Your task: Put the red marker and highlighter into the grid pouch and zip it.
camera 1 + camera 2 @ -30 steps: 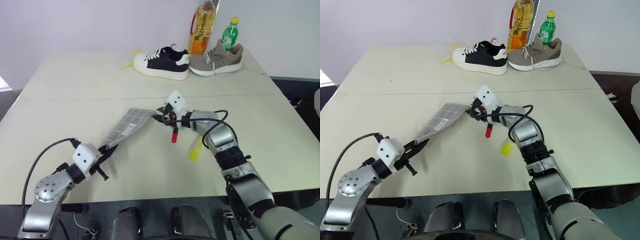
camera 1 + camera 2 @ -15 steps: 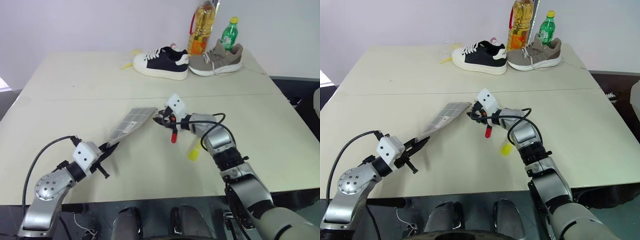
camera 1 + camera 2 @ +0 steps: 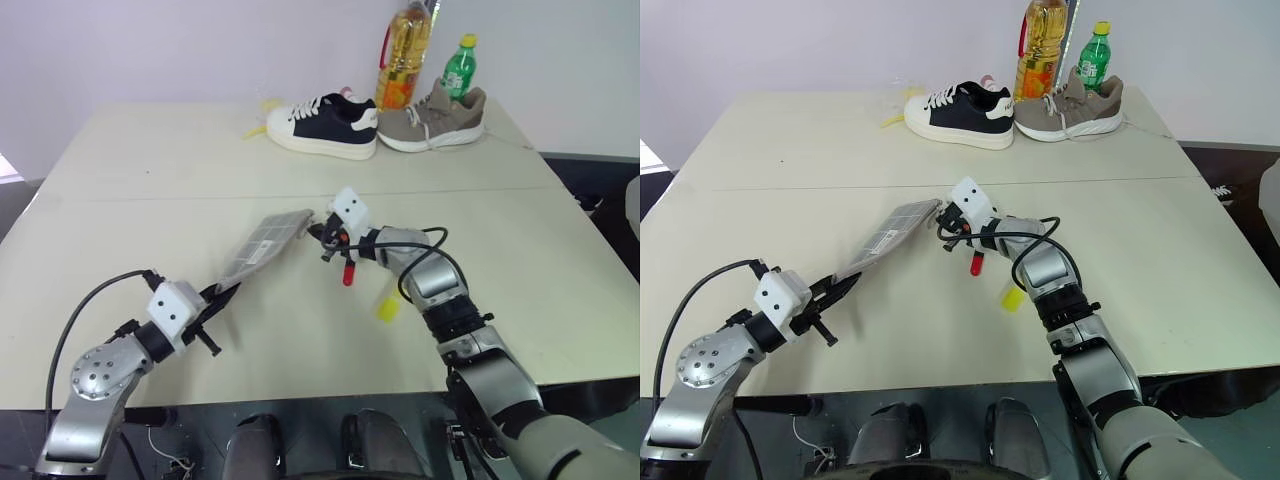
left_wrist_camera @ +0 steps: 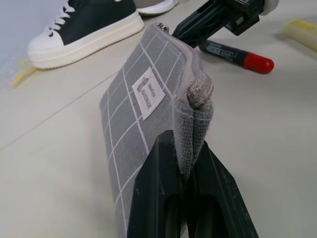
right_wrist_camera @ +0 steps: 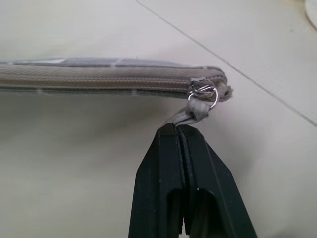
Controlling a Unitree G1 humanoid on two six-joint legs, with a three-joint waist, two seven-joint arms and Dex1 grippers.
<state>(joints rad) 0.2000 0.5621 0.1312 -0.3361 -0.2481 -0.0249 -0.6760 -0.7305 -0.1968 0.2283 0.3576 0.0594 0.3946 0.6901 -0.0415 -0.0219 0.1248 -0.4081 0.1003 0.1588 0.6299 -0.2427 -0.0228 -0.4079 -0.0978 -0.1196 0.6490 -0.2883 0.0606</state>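
1. Holding the grid pouch [image 3: 262, 246] off the table [image 3: 150, 160], the left claw [image 4: 184, 163] pinches one end.
2. At its far end, the right claw [image 5: 179, 130] is pressed together on the zip pull tab [image 5: 194, 113].
3. Beside the pouch lie the red marker [image 3: 348, 272] and highlighter [image 3: 387, 306]; opening, loading and zipping remain.

Grid pouch [image 4: 143, 104] — in left gripper [image 4: 190, 163]

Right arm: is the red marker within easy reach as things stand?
Probably not yet. The red marker lies open on the table just below the right gripper, but that gripper is shut on the grid pouch pull tab.
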